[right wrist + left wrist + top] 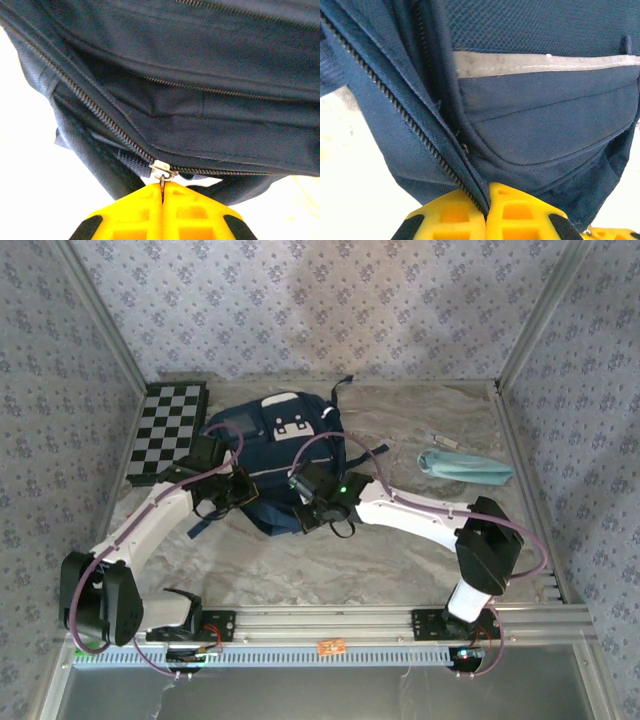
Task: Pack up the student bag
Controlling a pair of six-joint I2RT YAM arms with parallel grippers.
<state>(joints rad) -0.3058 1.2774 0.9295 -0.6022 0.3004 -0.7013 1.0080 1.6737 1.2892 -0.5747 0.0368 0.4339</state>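
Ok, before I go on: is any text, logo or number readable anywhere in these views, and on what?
No text can be read.
White patch on the bag: dark marks, too small to read.
Orange tag on the rail: too small to read.
Bag fabric in both wrist views: no print.
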